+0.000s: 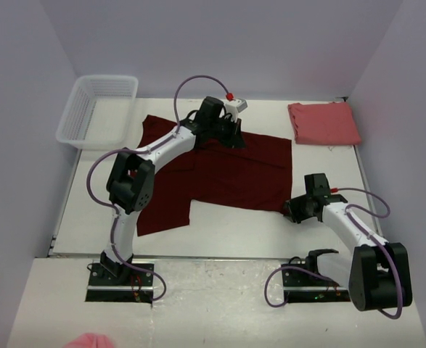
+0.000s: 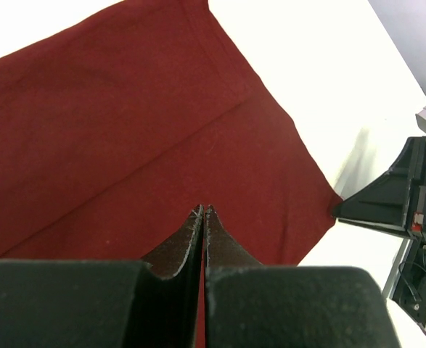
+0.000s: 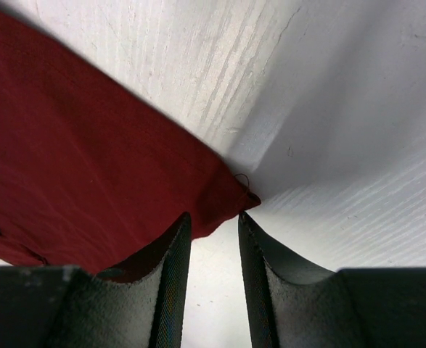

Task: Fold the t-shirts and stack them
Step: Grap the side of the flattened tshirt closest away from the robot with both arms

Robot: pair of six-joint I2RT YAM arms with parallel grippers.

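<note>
Jaws, right gripper (image 3: pixel 213 217): partly open, holding nothing. In the right wrist view they straddle the near right corner of the maroon t-shirt (image 1: pixel 227 177). One finger is over the cloth and the other over bare table (image 1: pixel 234 232).

Jaws, left gripper (image 2: pixel 202 210): fully closed, fingertips pressed together. This gripper hovers well above the same shirt. The left wrist view shows red cloth under the tips, but none of it pinched between them.

Step in hand: folding the maroon t-shirt. It lies spread and mostly flat across the middle of the table, with one part reaching toward the near left. It is judged not yet folded.

Next move, as a judgement: close the right gripper on the corner before lifting, and catch the full thickness of the cloth. The cloth is limp, so a shallow pinch may slip. Once the left gripper holds an edge too, both edges should travel together to keep the fold square.

Far right: the salmon t-shirt (image 1: pixel 323 122) lies folded into a compact rectangle, well apart from the maroon one. The stack is judged to belong here.

Far left: the white mesh basket (image 1: pixel 100 77) stands upright. No garment is visible inside it.
</note>
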